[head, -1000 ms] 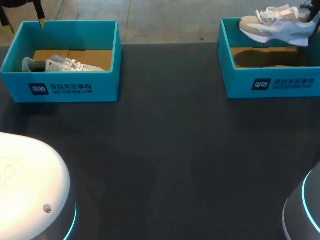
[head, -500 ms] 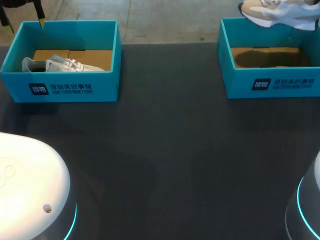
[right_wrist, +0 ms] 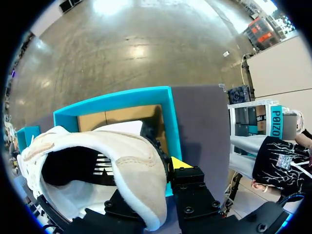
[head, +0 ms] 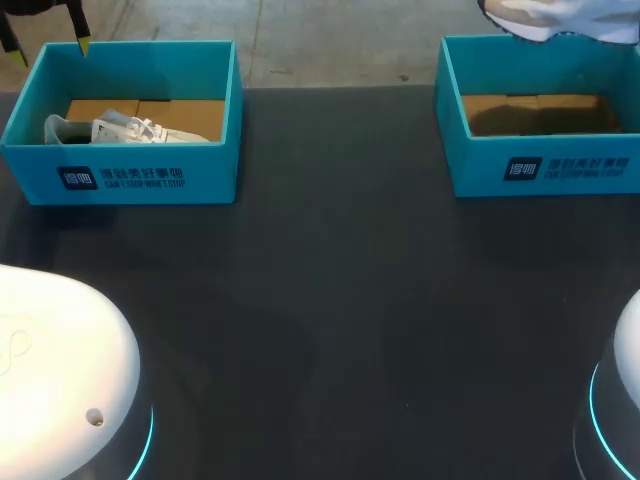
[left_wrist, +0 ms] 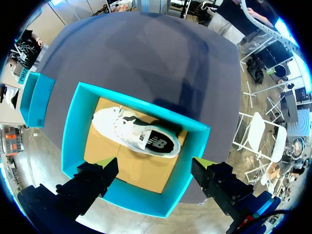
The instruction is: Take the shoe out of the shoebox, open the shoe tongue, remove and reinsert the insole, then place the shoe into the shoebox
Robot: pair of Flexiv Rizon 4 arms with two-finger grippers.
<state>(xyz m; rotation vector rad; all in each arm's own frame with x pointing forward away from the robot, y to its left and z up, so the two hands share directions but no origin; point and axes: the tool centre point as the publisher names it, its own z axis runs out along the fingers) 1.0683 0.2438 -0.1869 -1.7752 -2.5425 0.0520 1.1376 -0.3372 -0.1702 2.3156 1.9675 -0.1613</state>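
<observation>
Head view: two open teal cardboard boxes sit well apart on the matte dark grey bench (head: 330, 300). The left teal shoebox (head: 120, 175) is at the far left and the right teal shoebox (head: 545, 170) at the far right. Each front wall carries a dark square logo patch with two lines of dark print beside it. Both have a brown cardboard floor, and the right one's floor has a shadow across it. My arms' white bases with cyan light rings sit at the near corners, left (head: 60, 370) and right (head: 620, 400).

The left box holds a white low-top sneaker (head: 125, 130) sitting upright. Left wrist view shows a black insole with a white logo on it.

A beige-and-white sneaker (head: 560, 15) hangs in the air above the right box's back wall, cut off by the view's top edge. In the right wrist view the right tool (right_wrist: 153, 183) is clamped on its heel collar. One yellow tip presses the outside of the collar and the other finger is hidden by the shoe. The shoe's dark opening faces the camera, with the right box below and ahead.

The left tool (left_wrist: 155, 168) has its fingers wide apart and grips nothing. It hovers over the left box's edge, with the white sneaker below and ahead, not touching.
</observation>
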